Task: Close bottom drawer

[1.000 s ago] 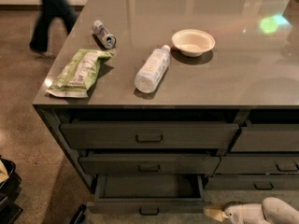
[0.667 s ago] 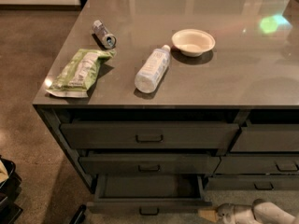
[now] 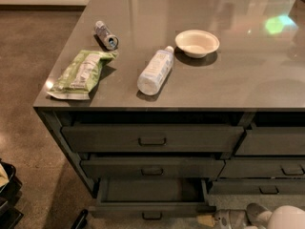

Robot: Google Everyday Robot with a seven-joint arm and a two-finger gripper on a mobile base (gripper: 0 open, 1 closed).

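The bottom drawer is the lowest of the left stack of three. It stands pulled out, its dark inside showing, with a small loop handle at the centre of its low front. My gripper is at the bottom edge of the view, just right of the drawer's front right corner, pointing left toward it. The white arm runs off to the right behind it.
On the grey counter lie a green snack bag, a can, a clear bottle and a white bowl. A narrower drawer stack sits to the right. Dark objects stand at the lower left floor.
The person walking at the top left has moved right along the top edge. My arm and gripper have sunk lower. The drawer has not moved.
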